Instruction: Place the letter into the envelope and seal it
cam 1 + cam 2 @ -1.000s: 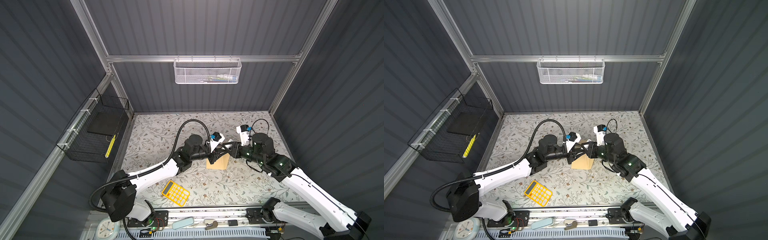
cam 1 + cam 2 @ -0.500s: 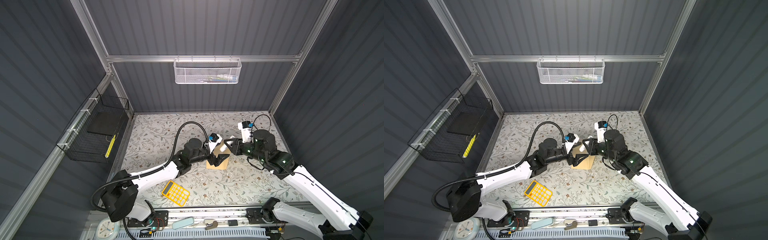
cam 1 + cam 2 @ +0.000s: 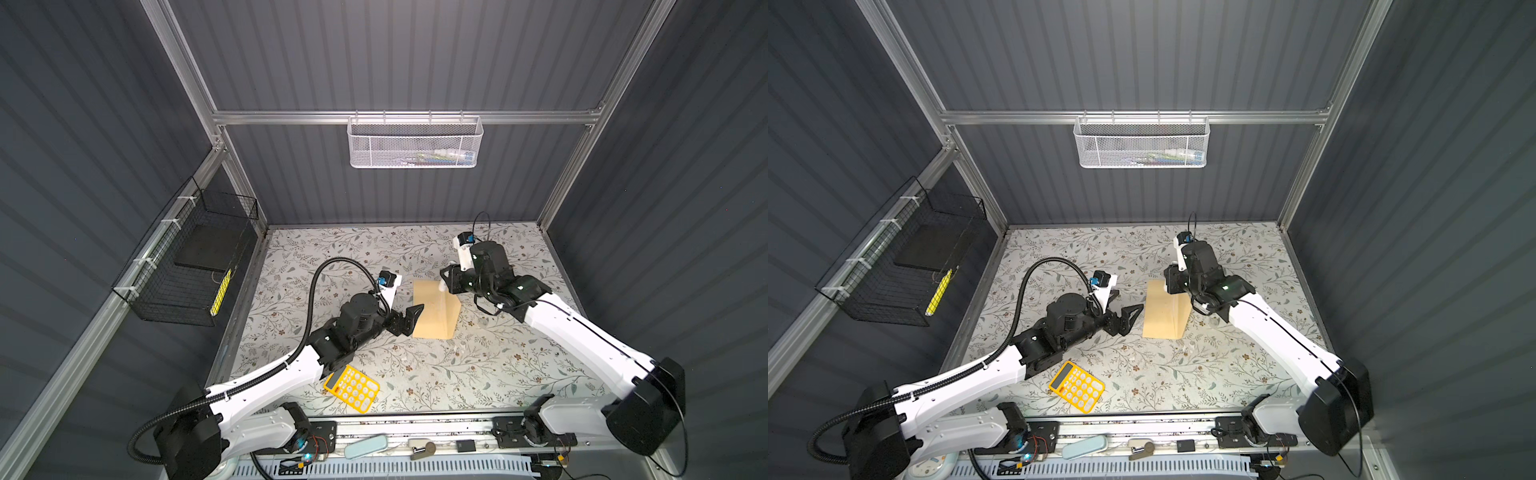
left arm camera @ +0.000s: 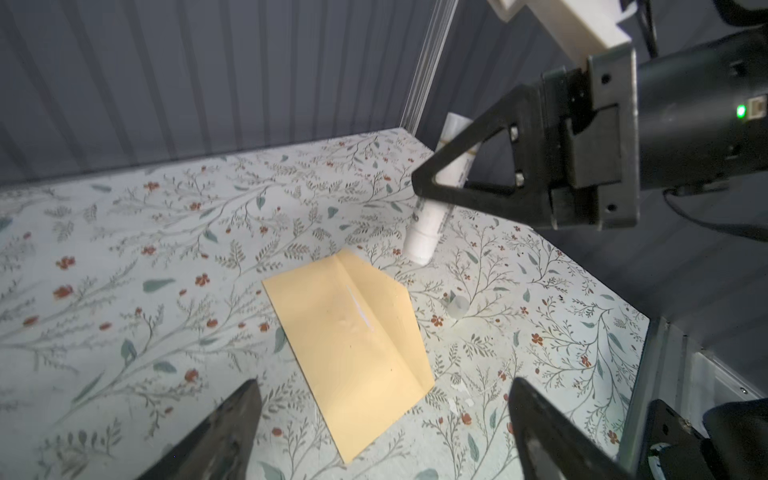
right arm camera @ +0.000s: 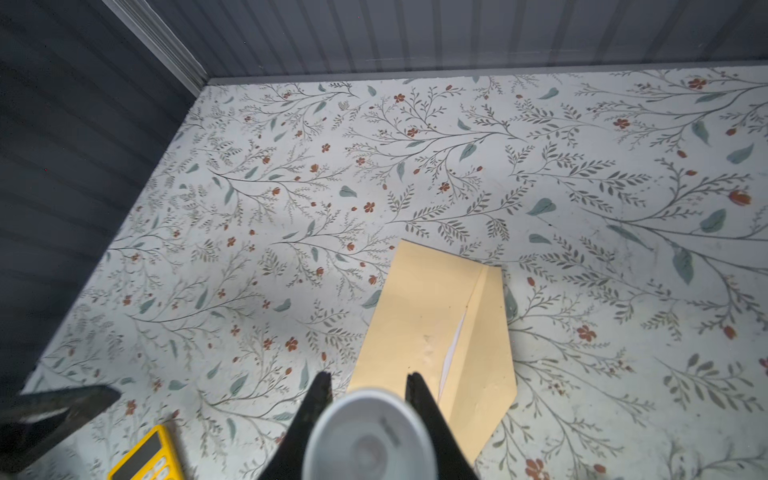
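Both top views: tan kraft-paper envelope [image 3: 436, 309] [image 3: 1165, 309] lies flat on the floral-patterned bench [image 3: 374, 253], with its flap folded out on the right arm's side. The left claw [image 3: 410, 319] is spread wide and empty, just beside the envelope's long edge opposite the flap. The right claw [image 3: 448, 286] hangs at the envelope's far end, closed on a white glue-stick tube [image 3: 442, 286]. A yellow plastic calculator [image 3: 352, 388] lies well apart from the envelope, towards the front rail.

Left wrist view: the thin white paper letter [image 4: 359, 309] shows only as a sliver at the envelope's mouth; the rest is inside. The tube is tilted, lower end just beside the envelope's far corner; contact with the bench, cannot tell. A small clear cap [image 4: 457, 305] lies near the flap's edge.

Right wrist view: the claw's fingers [image 5: 419, 395] pinch the tube's round end. The letter's white edge [image 5: 451, 353] runs along the flap fold. The calculator's corner shows well apart from the envelope.
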